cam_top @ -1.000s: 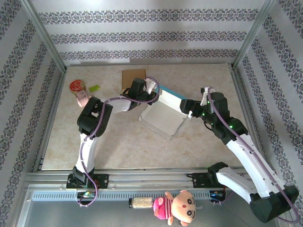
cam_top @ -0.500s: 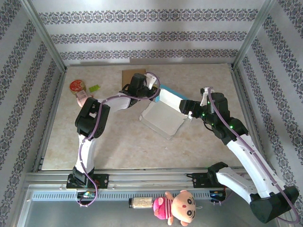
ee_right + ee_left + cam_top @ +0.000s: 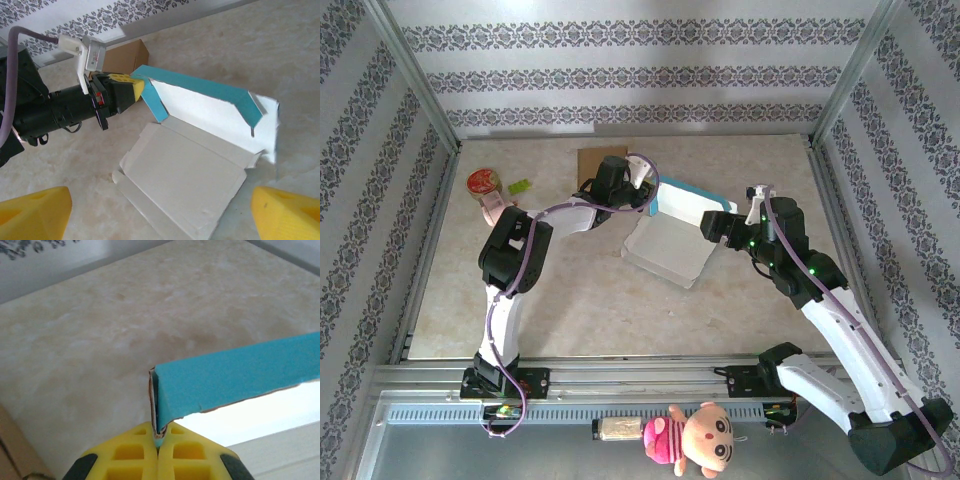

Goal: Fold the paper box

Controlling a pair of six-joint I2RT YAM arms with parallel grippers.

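Observation:
The paper box (image 3: 668,248) lies unfolded at the table's middle, grey-white inside and teal outside. Its far wall (image 3: 200,87) stands up as a teal strip with both end flaps bent round. My left gripper (image 3: 158,436) is shut on the corner of the left end flap (image 3: 225,380), where two teal layers meet between the yellow fingertips (image 3: 132,452). It reaches in from the left (image 3: 648,200) and faces the right wrist camera (image 3: 136,87). My right gripper (image 3: 160,217) hovers open over the box's flat lid panel (image 3: 185,170), near the box's right end (image 3: 714,228), holding nothing.
A brown cardboard piece (image 3: 602,160) lies behind the left gripper. A red round tin (image 3: 483,182), a small green item (image 3: 519,186) and a pink object (image 3: 495,208) sit at the far left. A doll (image 3: 695,435) lies on the near rail. Patterned walls enclose the table.
The left gripper has closed onto the teal flap corner. The box has shifted slightly right and its far wall stands more upright. The right gripper has stayed still near the box's right end.

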